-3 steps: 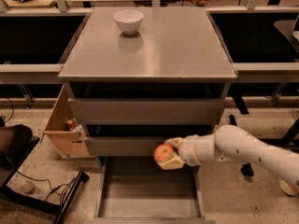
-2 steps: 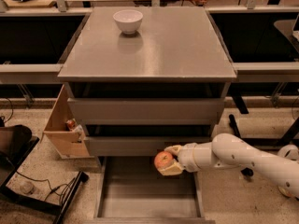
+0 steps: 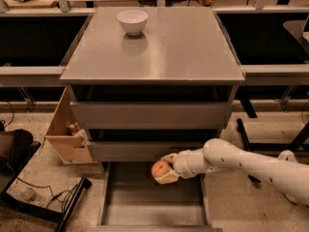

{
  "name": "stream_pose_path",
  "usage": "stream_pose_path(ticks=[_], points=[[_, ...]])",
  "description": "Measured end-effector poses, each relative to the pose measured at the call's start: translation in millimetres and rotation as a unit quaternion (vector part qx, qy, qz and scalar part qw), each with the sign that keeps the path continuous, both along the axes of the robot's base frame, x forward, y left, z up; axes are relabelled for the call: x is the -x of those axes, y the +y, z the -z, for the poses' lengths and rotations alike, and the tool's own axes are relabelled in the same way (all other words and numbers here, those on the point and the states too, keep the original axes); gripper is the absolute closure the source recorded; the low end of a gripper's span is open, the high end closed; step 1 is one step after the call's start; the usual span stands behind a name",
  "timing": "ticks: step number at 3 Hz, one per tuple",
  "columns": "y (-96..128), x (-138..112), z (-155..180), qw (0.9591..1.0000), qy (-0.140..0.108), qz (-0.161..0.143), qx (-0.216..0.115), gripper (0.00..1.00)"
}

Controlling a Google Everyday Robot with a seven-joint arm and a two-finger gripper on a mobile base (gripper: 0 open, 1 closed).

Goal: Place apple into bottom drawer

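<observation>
The apple [image 3: 160,169] is small, red with a yellowish patch, and sits between the yellowish fingers of my gripper [image 3: 164,170]. The gripper is shut on it and holds it above the back part of the bottom drawer [image 3: 120,211]. That drawer is pulled out, a shallow grey tray with a flat bare floor. My white arm [image 3: 241,164] reaches in from the right, in front of the middle drawer's front [image 3: 125,151].
A white bowl [image 3: 132,21] stands at the back of the cabinet top [image 3: 183,42]. The two upper drawers [image 3: 149,114] are closed. A cardboard box [image 3: 65,134] with items stands left of the cabinet. Cables lie on the floor at left, and a dark thing rests on a black-framed stand there.
The arm has drawn the apple slightly lower and to the left, staying over the open bottom drawer. The grip on the apple is unchanged.
</observation>
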State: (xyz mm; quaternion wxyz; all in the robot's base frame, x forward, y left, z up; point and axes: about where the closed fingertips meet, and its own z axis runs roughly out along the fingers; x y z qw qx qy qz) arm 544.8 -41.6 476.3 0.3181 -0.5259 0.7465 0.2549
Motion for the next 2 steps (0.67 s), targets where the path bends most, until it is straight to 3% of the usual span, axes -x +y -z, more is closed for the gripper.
stream_pose_path(ticks=[1,2], points=[[23.2,-25.2,61.1,0.9996,0.025,-0.007,-0.014,1.0],[30.7,-52.9,126.0,0.9988,0.027,0.003,-0.042,1.0]])
